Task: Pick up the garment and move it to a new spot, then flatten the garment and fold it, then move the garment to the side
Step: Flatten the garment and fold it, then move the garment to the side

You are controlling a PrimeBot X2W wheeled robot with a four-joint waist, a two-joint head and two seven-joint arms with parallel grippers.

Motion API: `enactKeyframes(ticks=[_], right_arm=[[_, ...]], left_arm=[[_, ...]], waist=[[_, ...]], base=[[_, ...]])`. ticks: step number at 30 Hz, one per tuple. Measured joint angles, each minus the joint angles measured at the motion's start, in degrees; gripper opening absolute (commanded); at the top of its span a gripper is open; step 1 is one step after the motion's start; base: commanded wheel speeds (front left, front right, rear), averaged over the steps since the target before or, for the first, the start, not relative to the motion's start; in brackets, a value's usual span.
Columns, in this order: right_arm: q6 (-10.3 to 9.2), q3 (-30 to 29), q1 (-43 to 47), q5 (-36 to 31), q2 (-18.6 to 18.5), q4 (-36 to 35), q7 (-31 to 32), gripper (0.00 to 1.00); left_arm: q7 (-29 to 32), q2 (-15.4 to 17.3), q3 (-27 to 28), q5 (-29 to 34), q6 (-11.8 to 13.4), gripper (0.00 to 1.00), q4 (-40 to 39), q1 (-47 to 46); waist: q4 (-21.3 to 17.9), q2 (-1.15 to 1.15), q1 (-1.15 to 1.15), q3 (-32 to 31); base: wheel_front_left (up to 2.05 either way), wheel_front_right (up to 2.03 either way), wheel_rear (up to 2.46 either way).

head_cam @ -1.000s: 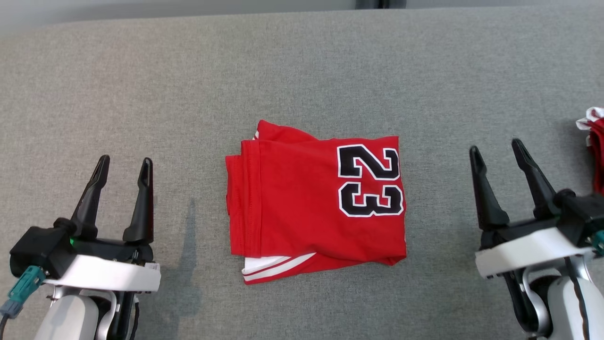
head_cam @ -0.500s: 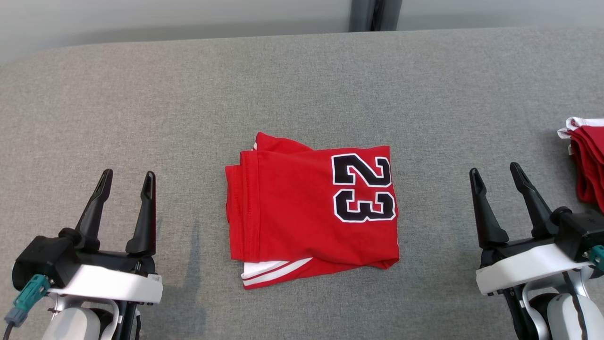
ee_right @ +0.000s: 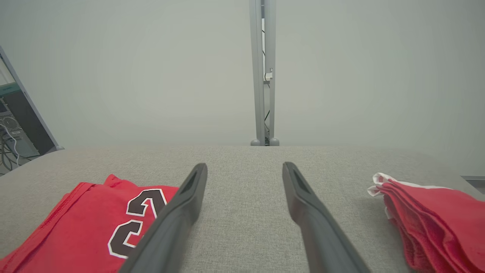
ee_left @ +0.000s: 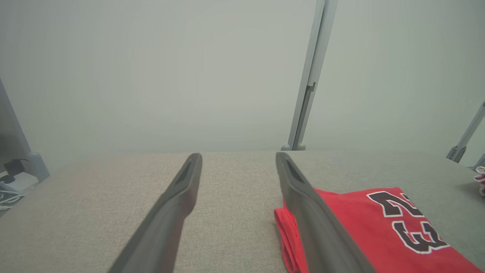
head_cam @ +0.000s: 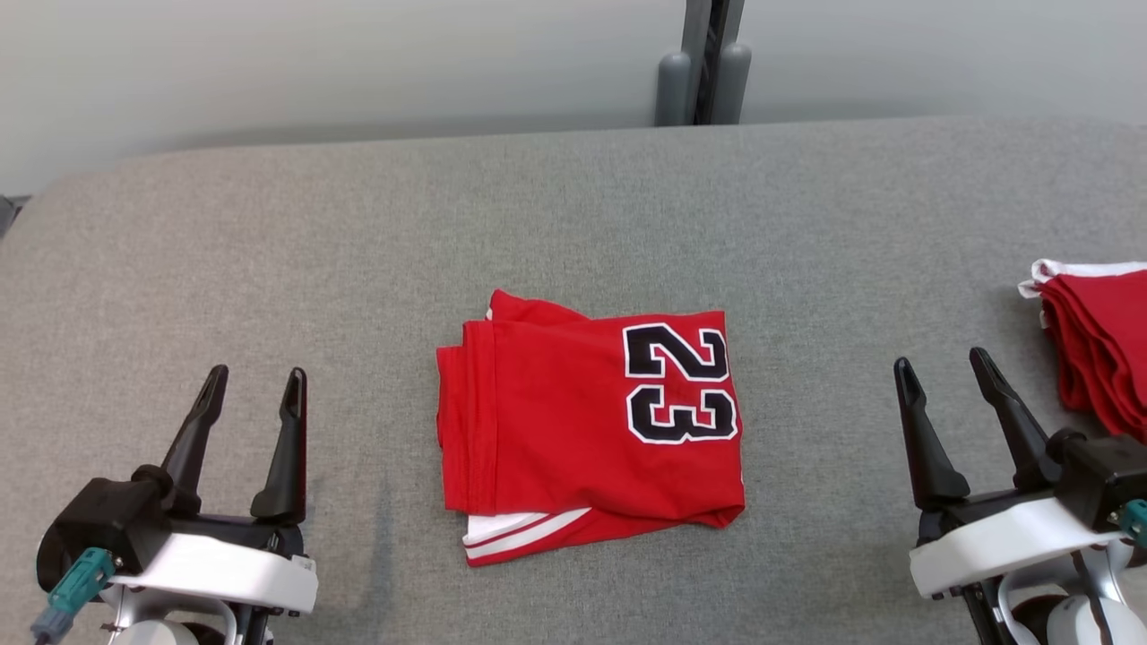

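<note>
The garment (head_cam: 573,430) is a red jersey with a black "23" and white trim, folded into a rectangle at the middle of the grey padded table (head_cam: 358,233). It also lies at the lower right of the left wrist view (ee_left: 379,231) and the lower left of the right wrist view (ee_right: 87,223). My left gripper (head_cam: 258,380) hovers open to the garment's left, nothing between its fingers. My right gripper (head_cam: 943,371) hovers open to its right, also empty. Neither touches the cloth.
A stack of folded red garments (head_cam: 1098,340) with white edging lies at the table's right edge, close to my right gripper, also in the right wrist view (ee_right: 432,223). A grey post (head_cam: 703,63) stands behind the table's far edge against a pale wall.
The head camera has tilted up, so the table's far edge, the post and more of the right stack have come into view. Both grippers remain open and the garment lies as before.
</note>
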Motion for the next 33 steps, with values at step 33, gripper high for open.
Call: enactKeyframes(ticks=[33], right_arm=[[0.0, -3.1, 8.8, 0.4, 0.0, -5.1, 5.3, 1.0]], left_arm=[[5.2, 1.5, -1.5, 0.2, 3.6, 1.0, -3.6, 7.0]], waist=[[0.4, 0.0, 0.0, -9.1]], base=[[0.0, 0.0, 0.0]])
